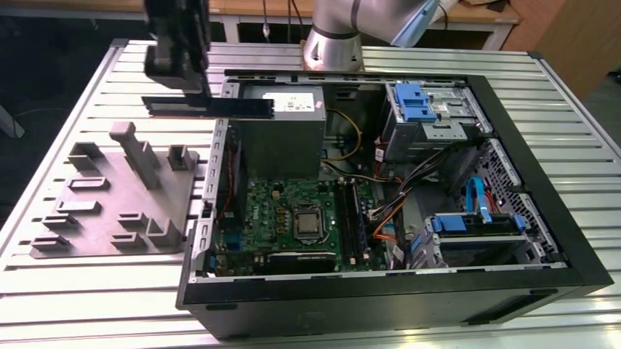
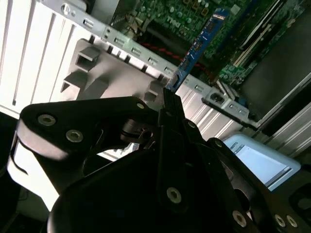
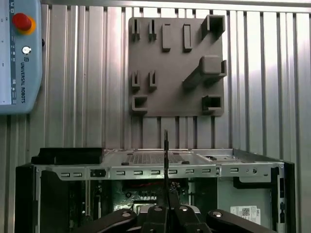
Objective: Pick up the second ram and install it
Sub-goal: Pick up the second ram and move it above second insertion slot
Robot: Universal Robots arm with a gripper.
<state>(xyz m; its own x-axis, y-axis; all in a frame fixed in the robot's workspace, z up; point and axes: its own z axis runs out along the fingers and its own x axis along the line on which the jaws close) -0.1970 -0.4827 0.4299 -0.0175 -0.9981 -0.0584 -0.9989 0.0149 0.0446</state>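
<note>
Inspector: Gripper (image 1: pixel 192 93) condition?

Technician: It is clamping the second ram (image 1: pixel 233 107) near the middle and pressing on its flat faces. That is likely leaving the lower edge free for a slot.

Inspector: Where is the stick sitting?

Technician: It is hanging level above the case (image 1: pixel 388 298), over the rim on the fixture tray (image 1: pixel 107 211) side, touching nothing. In the first wrist view the stick (image 3: pixel 165 145) is showing edge-on, running straight out from the gripper.

Inspector: Seated?

Technician: Not yet. The slots (image 1: pixel 347 218) are lying down on the case floor.
</note>
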